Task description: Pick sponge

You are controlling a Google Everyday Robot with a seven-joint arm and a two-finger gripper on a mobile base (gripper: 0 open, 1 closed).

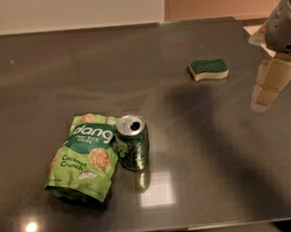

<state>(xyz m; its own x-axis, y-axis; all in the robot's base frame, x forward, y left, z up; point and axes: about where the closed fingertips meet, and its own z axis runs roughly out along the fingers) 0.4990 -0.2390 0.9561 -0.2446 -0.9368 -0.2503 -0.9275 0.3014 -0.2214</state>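
Hand (269, 83) tilted downward, near sponge (209, 68), not touching

The sponge (209, 68) is lying on the table (82, 62), toward its far right. The gripper (266, 92) is hanging to the right of the sponge, slightly nearer and apart from it. The soda can (132, 142) is standing front left, with the Dang coconut chip bag (83, 159) lying against its left side.
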